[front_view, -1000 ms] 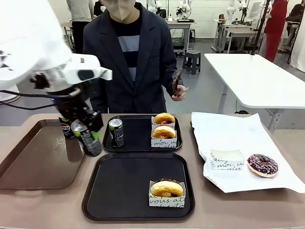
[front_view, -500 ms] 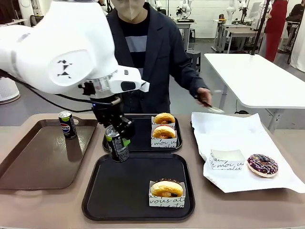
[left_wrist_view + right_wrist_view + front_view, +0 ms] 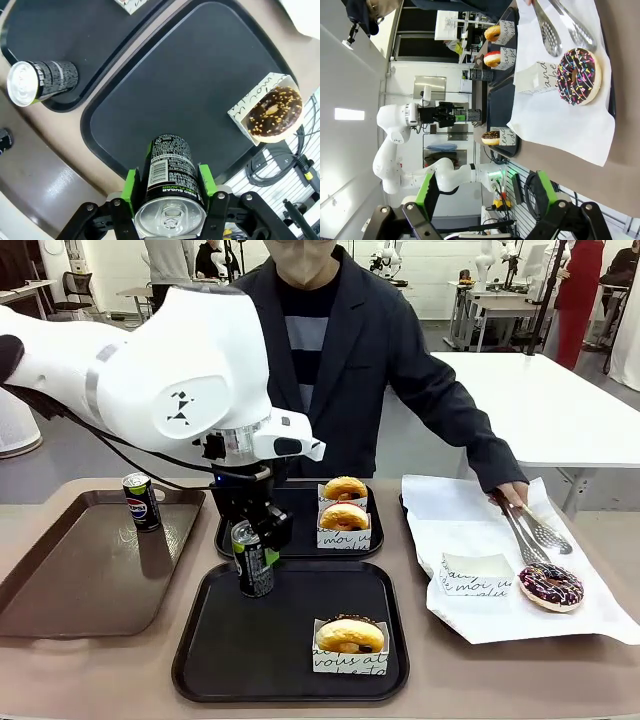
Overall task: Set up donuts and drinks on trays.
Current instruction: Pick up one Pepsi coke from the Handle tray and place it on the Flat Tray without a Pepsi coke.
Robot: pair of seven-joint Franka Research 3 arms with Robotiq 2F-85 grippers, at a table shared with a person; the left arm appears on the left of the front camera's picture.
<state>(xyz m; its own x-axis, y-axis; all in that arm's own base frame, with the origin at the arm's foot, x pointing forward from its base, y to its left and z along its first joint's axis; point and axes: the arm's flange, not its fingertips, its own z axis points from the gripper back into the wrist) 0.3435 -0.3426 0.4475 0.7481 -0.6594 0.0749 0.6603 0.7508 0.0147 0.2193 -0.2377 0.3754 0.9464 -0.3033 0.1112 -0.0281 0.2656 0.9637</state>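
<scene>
Held can: slim black soda can [image 3: 254,561] with a silver pull-tab top and green rim, upright at the near tray's far-left corner; whether its base touches the tray I cannot tell.
Left gripper: left gripper [image 3: 170,183] pinches that can between its green pads, one on each side.
Near tray: glossy black plastic tray [image 3: 260,640], rectangular with rounded corners and raised rim; it carries a sprinkled donut [image 3: 350,634] in a white paper sleeve with black script.
Far tray: matching tray [image 3: 296,510] just behind, with a second can [image 3: 41,81] and two golden ring donuts [image 3: 344,503] in sleeves.
Brown tray: smooth handled tray [image 3: 70,575] at the left, a third can [image 3: 141,501] standing at its far edge.
Paper sheet: white paper [image 3: 480,530] at the right, bearing an empty sleeve [image 3: 477,575] and a chocolate donut [image 3: 551,585] with coloured sprinkles.
Person: hand [image 3: 512,494] holds metal tongs [image 3: 530,532] just above that donut.
Right gripper: right gripper [image 3: 485,192] has its fingers spread wide, holding nothing.
Bench: matte tan bench [image 3: 500,670] under everything.
</scene>
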